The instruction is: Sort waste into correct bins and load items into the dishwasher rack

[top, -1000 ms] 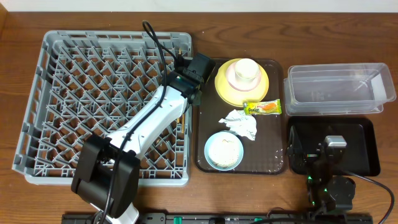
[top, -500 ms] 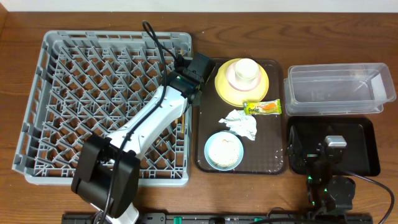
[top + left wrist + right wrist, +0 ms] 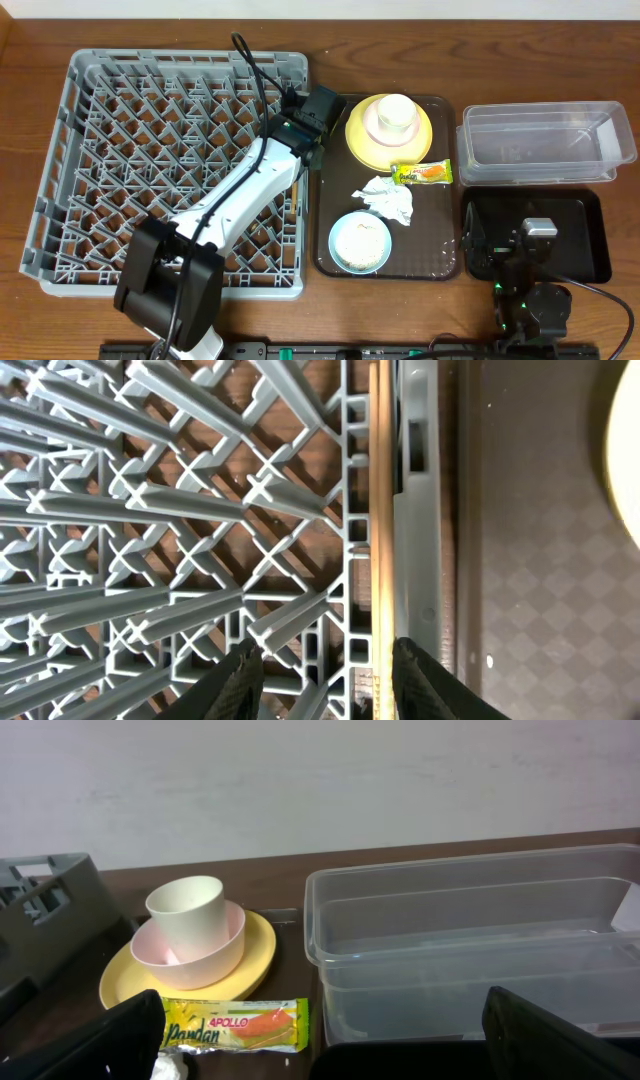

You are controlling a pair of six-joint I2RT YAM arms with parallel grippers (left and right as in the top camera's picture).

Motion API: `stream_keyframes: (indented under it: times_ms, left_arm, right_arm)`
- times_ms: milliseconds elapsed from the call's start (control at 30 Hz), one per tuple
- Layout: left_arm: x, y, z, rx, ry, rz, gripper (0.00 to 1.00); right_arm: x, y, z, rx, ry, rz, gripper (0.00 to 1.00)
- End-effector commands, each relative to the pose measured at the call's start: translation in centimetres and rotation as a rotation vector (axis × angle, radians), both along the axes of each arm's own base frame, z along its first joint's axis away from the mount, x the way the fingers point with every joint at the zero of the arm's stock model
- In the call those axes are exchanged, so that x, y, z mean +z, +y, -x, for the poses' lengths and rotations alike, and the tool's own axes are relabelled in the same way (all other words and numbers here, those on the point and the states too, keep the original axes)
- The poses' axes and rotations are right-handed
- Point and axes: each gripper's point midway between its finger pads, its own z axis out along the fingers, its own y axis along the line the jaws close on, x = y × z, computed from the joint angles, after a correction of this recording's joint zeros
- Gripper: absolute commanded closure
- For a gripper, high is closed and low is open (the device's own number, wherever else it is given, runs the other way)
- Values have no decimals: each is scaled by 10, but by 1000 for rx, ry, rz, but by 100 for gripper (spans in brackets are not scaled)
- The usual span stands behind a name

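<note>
Left gripper point(image 3: 330, 682), its jaws parted to a middling gap and clasping nothing, hangs over the right-hand edge of the dishwasher rack point(image 3: 150, 510). The wooden chopsticks point(image 3: 381, 530) lie there lengthwise along the grey wall, between the fingers and just beside the brown serving tray point(image 3: 530, 560). From the wrist view it is hard to say whether one stick or both show. Thin, stiff and light, the sticks would likely roll or slip through the grid; a pinch near mid-length, across the pair, looks the safest hold. Right gripper point(image 3: 325, 1055) sits wide open and empty over the black tray point(image 3: 590, 235), facing the clear tub point(image 3: 470, 935). Beside the yellow plate point(image 3: 255, 970), the snack wrapper point(image 3: 235, 1025) reads "APOLLO" and "Pandan"; no other writing is legible.
</note>
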Motion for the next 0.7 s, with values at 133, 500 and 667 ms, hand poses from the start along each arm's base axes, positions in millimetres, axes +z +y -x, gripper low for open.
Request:
stream_keyframes:
  times_ms: [133,500,667]
  left_arm:
    - [105,1,-2,34,-238,156,55]
    - [133,-47,65,-159,-57,502,56]
    - [111,-53,95,-183,100,495,60]
  right_arm:
    - [-2,-3,0,-12,5,9,1]
    - [-2,-3,0,-12,5,9,1]
    - [-2,-3,0,-12,5,9,1]
